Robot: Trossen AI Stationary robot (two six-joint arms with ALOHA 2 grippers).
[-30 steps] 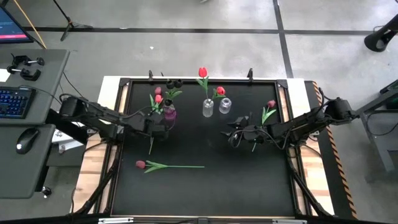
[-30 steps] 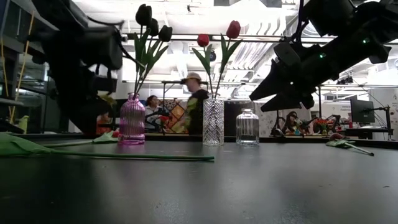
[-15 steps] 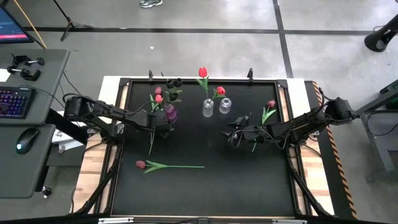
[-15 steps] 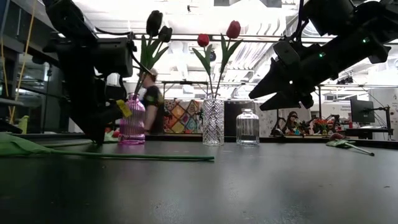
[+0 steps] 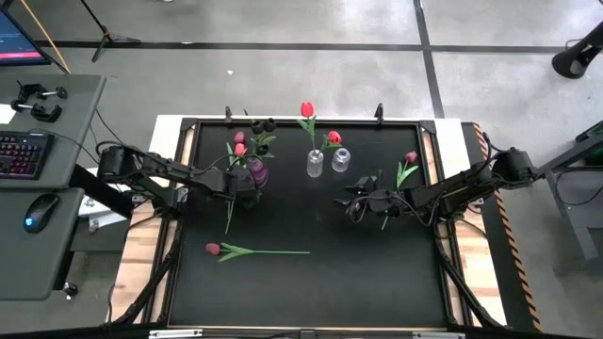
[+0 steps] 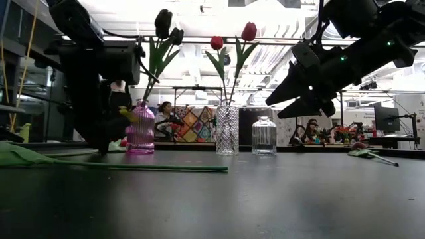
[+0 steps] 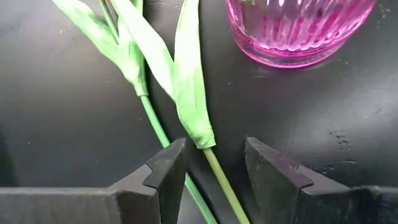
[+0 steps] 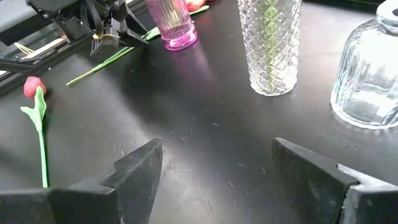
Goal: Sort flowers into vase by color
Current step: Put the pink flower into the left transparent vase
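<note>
The left gripper [image 7: 208, 168] sits low by the pink vase [image 7: 298, 31], jaws apart astride two stems [image 7: 214, 171], seemingly for pickup; the right gripper [image 8: 217, 165] waits mid-table, gaping, empty.

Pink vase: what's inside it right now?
The pink vase holds dark maroon tulips, their stems and leaves rising out of its neck. How far down the stems reach is hidden by the tinted ribbed glass and, in the low view, partly by the left arm.
</note>
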